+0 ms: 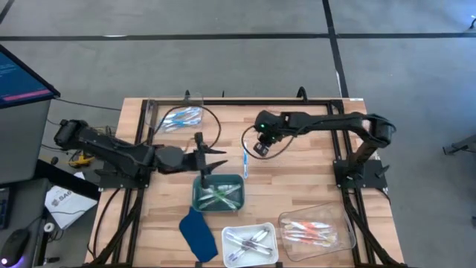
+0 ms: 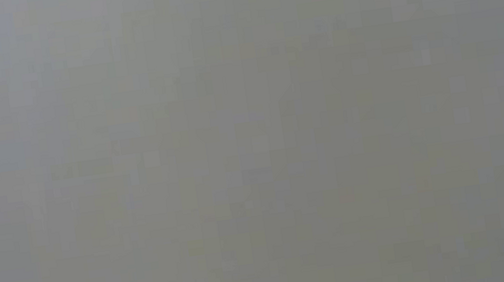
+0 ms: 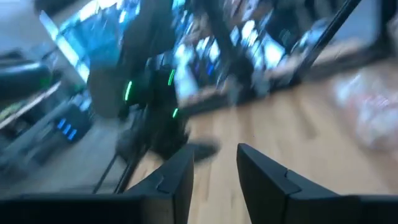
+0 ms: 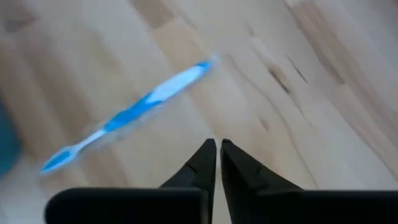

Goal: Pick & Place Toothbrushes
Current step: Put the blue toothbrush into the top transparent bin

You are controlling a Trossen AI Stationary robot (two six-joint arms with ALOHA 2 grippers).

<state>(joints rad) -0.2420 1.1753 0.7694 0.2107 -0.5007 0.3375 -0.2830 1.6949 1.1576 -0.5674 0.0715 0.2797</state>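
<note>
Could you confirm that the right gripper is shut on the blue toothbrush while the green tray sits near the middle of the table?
Not quite: the right gripper is shut, but on nothing. The right wrist view shows the blue toothbrush lying loose on the table, apart from the fingertips. The green tray does sit near the middle.
</note>
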